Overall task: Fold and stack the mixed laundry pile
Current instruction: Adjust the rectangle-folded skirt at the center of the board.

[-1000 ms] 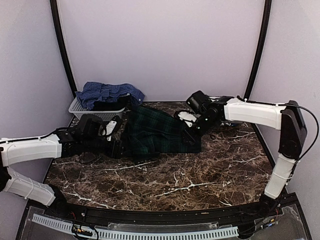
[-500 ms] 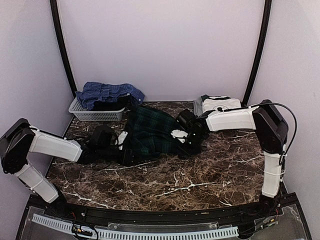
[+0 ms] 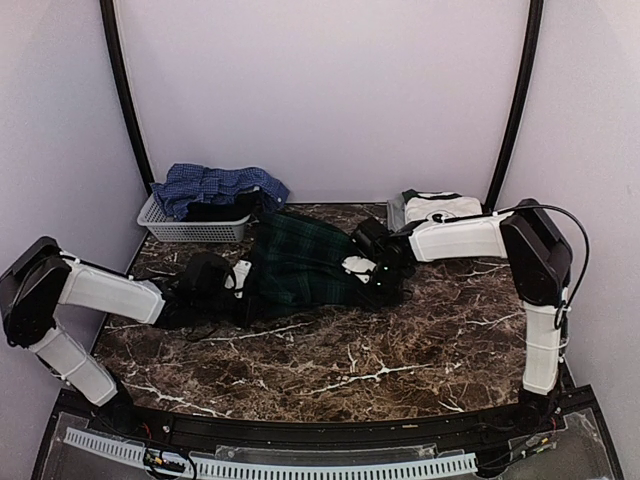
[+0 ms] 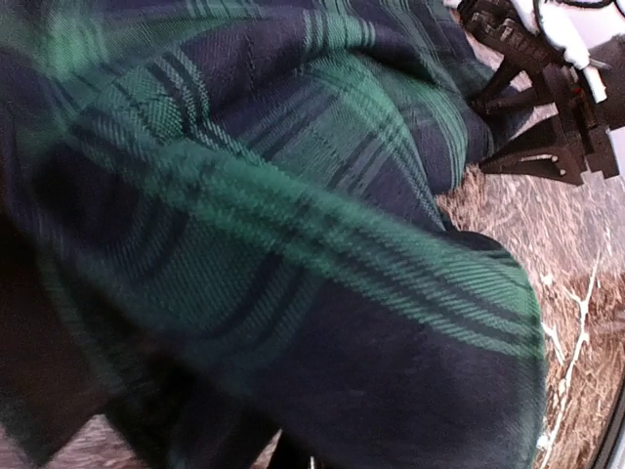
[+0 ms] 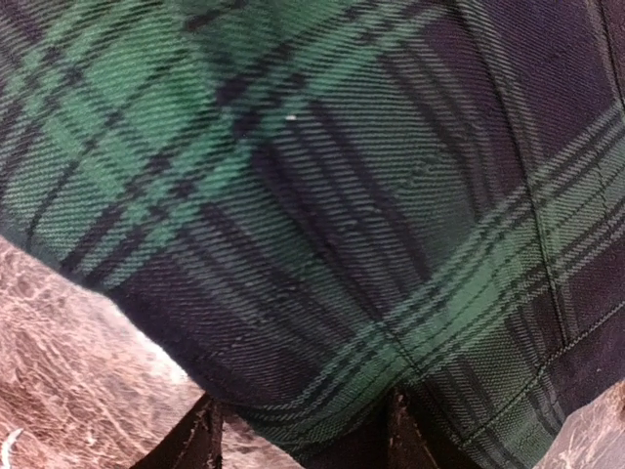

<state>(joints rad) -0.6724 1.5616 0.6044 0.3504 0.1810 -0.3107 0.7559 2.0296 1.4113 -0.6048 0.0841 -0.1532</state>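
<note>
The dark green tartan shirt (image 3: pixel 300 265) lies bunched across the middle of the table and fills both wrist views (image 4: pixel 293 215) (image 5: pixel 322 195). My left gripper (image 3: pixel 238 285) is low at the shirt's left edge and shut on the cloth, which hides its jaws in the left wrist view. At the shirt's right edge is my right gripper (image 3: pixel 385 283) (image 5: pixel 303 435). Its fingers (image 5: pixel 200 440) stand apart with a fold of tartan bulging between them. A blue checked shirt (image 3: pixel 215 185) and a dark item (image 3: pixel 222 211) lie heaped in the basket. A folded white tee (image 3: pixel 440 207) rests at the back right.
The pale grey slatted basket (image 3: pixel 165 228) stands at the back left against the wall. The tabletop is dark brown marble (image 3: pixel 350 360). Black curved poles (image 3: pixel 125 100) rise at both back corners. The right arm's elbow (image 3: pixel 535 250) is raised near the right wall.
The left gripper has closed on the shirt's left edge. Both arms lowered to the shirt over the last second. The right jaws have narrowed a little around the cloth.
</note>
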